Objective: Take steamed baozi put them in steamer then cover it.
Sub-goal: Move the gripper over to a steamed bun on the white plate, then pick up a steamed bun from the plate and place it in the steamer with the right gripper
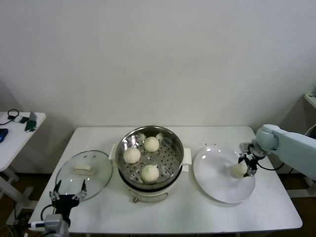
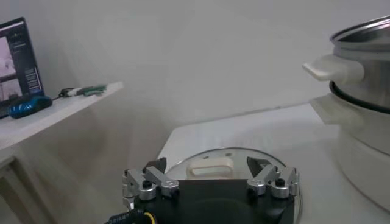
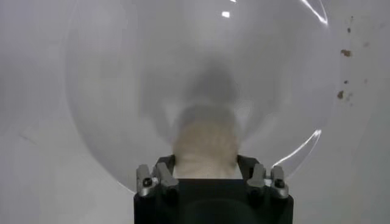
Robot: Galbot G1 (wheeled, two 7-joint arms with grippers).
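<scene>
White-shelled right arm [image 1: 291, 145] with black cabling; both wrists black, silver screw-fastened knuckles beside dark jaws

A plain indoor test room, probably a robotics lab rather than a home kitchen: a bare white wall [image 1: 158, 59], a white folding table [image 1: 173, 212], and a side desk [image 1: 15, 131] holding a laptop screen [image 2: 15, 64], cables and small gadgets.
</scene>
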